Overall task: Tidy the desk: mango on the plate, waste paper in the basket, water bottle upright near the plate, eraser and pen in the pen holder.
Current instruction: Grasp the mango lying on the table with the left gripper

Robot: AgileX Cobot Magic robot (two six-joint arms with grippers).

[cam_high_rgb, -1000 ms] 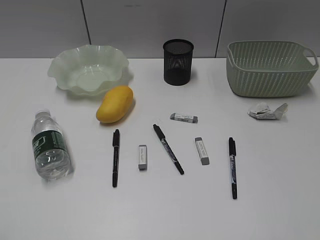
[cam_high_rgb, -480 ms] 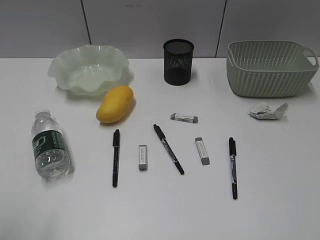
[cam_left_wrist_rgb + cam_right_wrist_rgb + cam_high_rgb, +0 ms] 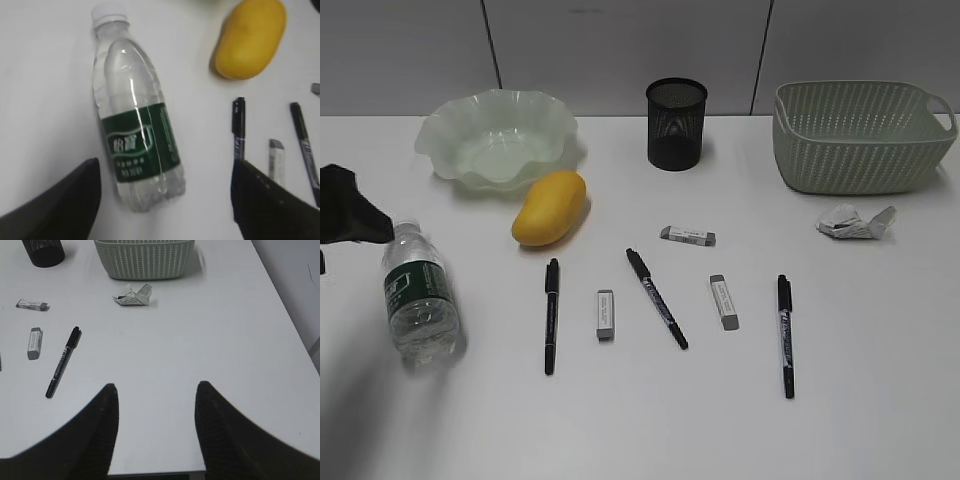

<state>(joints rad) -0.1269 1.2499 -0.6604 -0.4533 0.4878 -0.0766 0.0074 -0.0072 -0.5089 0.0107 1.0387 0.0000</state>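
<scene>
While my left gripper (image 3: 162,200) hangs with its jaws spread wide over the base of the water bottle (image 3: 135,120), touching nothing, the bottle lies on its side on the desk (image 3: 650,420). My right gripper (image 3: 156,390) is spread apart too, holding nothing. Farther back I see 3 pens, 3 erasers, then the mango (image 3: 551,208) just beside the plate (image 3: 498,135). The waste paper (image 3: 856,222) sits in front of the basket (image 3: 860,135), the pen holder (image 3: 676,123) farthest.

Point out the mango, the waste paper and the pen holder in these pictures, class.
mango (image 3: 551,208), exterior view, middle of its yellow skin.
waste paper (image 3: 854,222), exterior view, centre of the crumpled ball.
pen holder (image 3: 676,128), exterior view, front of its black mesh wall.
</scene>
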